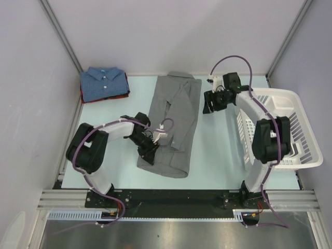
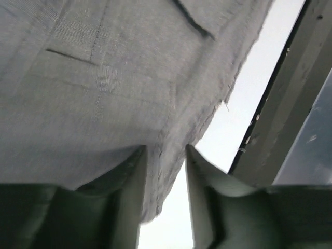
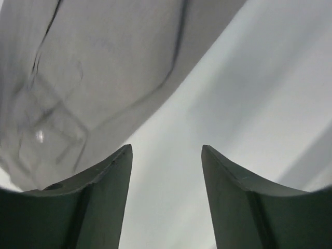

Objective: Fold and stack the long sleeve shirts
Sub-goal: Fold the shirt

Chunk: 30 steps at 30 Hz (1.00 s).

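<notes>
A plain grey long sleeve shirt [image 1: 174, 116] lies lengthwise in the middle of the table, its sides folded in. My left gripper [image 1: 147, 155] is low over its near left corner. In the left wrist view the left gripper [image 2: 165, 148] is open, and the hem of the grey shirt [image 2: 104, 78] lies flat on the table below the fingers. My right gripper [image 1: 208, 106] hovers just right of the shirt's upper part. It is open and empty [image 3: 166, 147], with the grey shirt [image 3: 93, 62] to its upper left. A folded blue shirt [image 1: 104, 83] rests on a dark red shirt [image 1: 84, 97] at the back left.
A white slatted basket [image 1: 303, 132] stands on the right side of the table, behind the right arm. Grey walls close in the back and both sides. The black rail of the arm mount [image 2: 280, 104] shows beyond the shirt's hem.
</notes>
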Each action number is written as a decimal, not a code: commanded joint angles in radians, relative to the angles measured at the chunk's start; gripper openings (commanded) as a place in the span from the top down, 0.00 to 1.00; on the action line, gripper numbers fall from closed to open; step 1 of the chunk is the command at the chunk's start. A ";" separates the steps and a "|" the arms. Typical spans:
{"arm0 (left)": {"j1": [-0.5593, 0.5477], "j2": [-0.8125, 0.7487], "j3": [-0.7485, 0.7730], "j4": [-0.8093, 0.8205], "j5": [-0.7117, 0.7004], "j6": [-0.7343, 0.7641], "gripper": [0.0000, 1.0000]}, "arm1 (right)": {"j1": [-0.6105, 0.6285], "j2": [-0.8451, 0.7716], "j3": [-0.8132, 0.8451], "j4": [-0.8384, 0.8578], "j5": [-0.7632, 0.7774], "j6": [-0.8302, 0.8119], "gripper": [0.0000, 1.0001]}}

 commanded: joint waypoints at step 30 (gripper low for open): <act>-0.018 -0.570 -0.513 0.277 -0.197 0.990 0.34 | 0.782 -0.468 -0.997 0.592 0.000 -0.941 0.51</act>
